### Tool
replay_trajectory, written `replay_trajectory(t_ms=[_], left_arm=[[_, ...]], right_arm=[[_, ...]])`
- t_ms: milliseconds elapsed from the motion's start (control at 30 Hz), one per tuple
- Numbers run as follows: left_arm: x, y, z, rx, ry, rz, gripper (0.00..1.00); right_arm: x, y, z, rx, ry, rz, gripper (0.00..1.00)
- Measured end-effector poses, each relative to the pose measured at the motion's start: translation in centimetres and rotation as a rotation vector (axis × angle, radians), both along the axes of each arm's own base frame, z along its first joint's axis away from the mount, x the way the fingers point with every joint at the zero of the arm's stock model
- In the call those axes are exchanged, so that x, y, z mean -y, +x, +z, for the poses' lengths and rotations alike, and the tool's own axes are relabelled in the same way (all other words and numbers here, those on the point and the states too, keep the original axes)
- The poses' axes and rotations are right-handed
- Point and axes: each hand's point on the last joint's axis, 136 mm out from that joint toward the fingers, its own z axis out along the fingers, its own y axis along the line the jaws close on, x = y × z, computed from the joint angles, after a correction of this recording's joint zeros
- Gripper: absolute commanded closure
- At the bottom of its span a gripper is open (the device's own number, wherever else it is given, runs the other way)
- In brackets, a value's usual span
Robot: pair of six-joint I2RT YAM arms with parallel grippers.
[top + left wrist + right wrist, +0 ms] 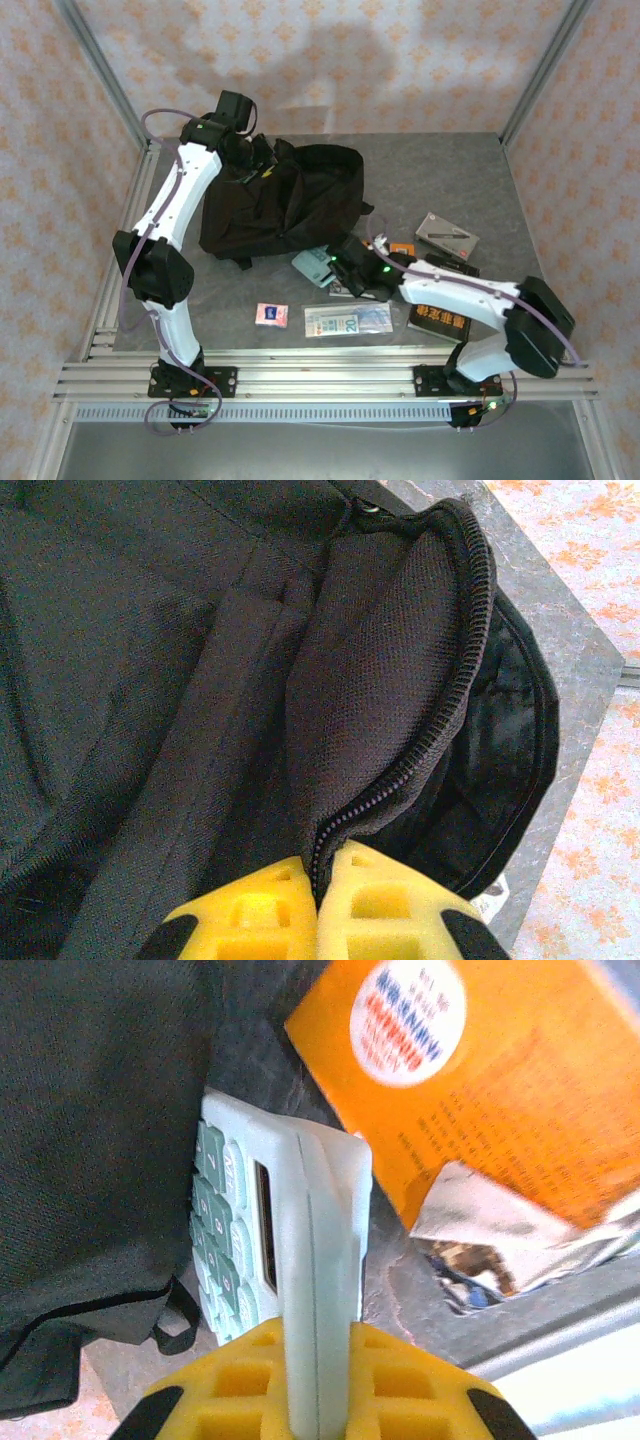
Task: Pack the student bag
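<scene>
The student bag [285,200], a large black backpack, lies on the grey table at centre left. My left gripper [252,160] is at the bag's far edge, near the middle. In the left wrist view its yellow fingers [260,910] are shut on the bag's zip edge [420,750], holding a flap of black fabric [380,680] up. My right gripper [347,264] sits just below the bag's near right corner. It is shut on a pale green calculator [300,1220], gripped edge-on with the keys [222,1240] facing the bag [100,1130].
An orange book [490,1090] and a crumpled silver wrapper [500,1240] lie right of the calculator. On the table's right stand a grey box [447,236] and a black book [440,318]. A clear pouch with a banknote [347,319] and a pink packet [271,314] lie near the front edge.
</scene>
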Motion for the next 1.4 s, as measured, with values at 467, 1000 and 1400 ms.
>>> replay_trajectory(t_ms=[467,1000,1400], left_arm=[[1.9,-0.8,5.8,0.116,-0.021,-0.117,1.00],[2.8,-2.3,6.0,0.087,-0.009,-0.257,1.00],[4.2,-3.1,7.4,0.118,-0.045,-0.325,1.00]], right_arm=[[7.8,-3.1,14.3,0.363,-0.222,0.360,1.00],[5.9,8.2,14.2,0.354,-0.408,0.407,1.00],[1.9,14.7,3.4,0.132,-0.320,0.481,1.00]])
